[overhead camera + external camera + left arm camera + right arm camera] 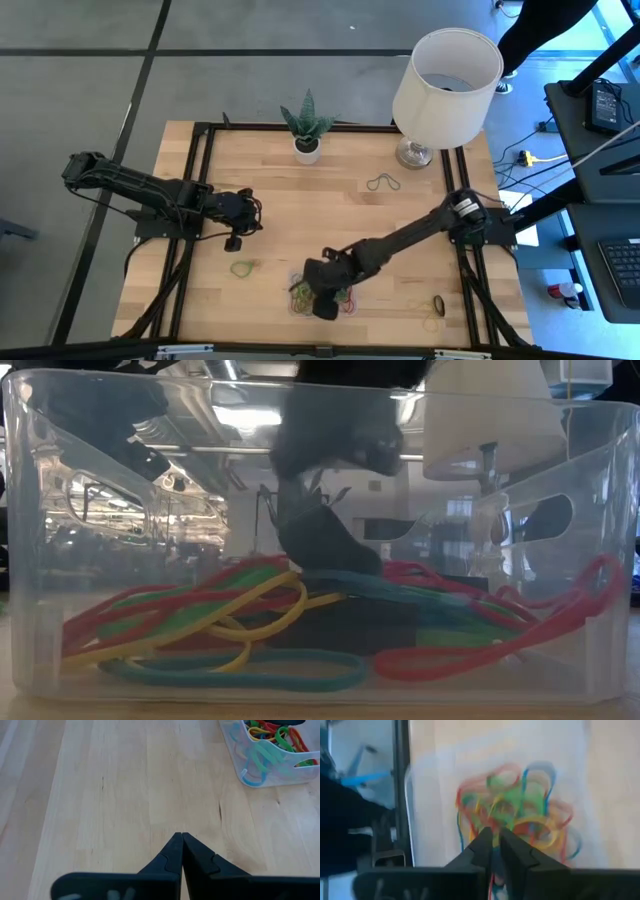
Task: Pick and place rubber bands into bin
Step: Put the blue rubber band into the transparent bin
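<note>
Most rubber bands (250,625) lie heaped in the bin (298,306) at the tabletop's (300,200) near edge, the right hand (325,303) above it with fingers nearly together, apparently empty; several remain outside; left hand (236,238) closed.

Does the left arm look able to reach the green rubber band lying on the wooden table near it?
Probably yes. The loose green rubber band lies on bare wood beside the left gripper, nothing between them. Its fingers are shut, so they must open first.
</note>
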{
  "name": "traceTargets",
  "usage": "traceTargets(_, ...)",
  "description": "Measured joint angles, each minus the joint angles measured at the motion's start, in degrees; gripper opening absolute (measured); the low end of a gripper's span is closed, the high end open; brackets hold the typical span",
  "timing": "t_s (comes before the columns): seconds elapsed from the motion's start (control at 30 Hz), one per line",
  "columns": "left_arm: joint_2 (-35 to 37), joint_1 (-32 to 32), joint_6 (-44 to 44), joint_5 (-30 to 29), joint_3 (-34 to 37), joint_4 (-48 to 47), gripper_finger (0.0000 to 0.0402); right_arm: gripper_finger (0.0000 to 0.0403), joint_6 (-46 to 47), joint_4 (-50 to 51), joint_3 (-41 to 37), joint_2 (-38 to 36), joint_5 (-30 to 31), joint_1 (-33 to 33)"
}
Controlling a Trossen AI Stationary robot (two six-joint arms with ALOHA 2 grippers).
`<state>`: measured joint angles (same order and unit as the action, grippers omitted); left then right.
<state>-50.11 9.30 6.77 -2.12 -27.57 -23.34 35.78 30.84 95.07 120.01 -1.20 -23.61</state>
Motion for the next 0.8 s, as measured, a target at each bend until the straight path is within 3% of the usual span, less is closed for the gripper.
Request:
traceTargets(0.2, 0.0, 0.0, 2.38, 0.19, 0.0, 1.14, 0.0003, 0.0006, 0.01, 1.24, 0.24, -2.84, 1.21, 0.03)
traceTargets(0.37, 0.0, 0.0, 2.79, 0.19, 0.0, 1.7, 0.0003, 0.0007, -2.09, 8.38, 0.22, -5.55, 7.17, -0.76)
traceTargets(0.8, 0.0, 0.0, 4.45, 0.26, -0.02, 1.76, 0.0003, 0.0002, -3.88, 21.81, 0.11, -7.92, 12.33, -0.29)
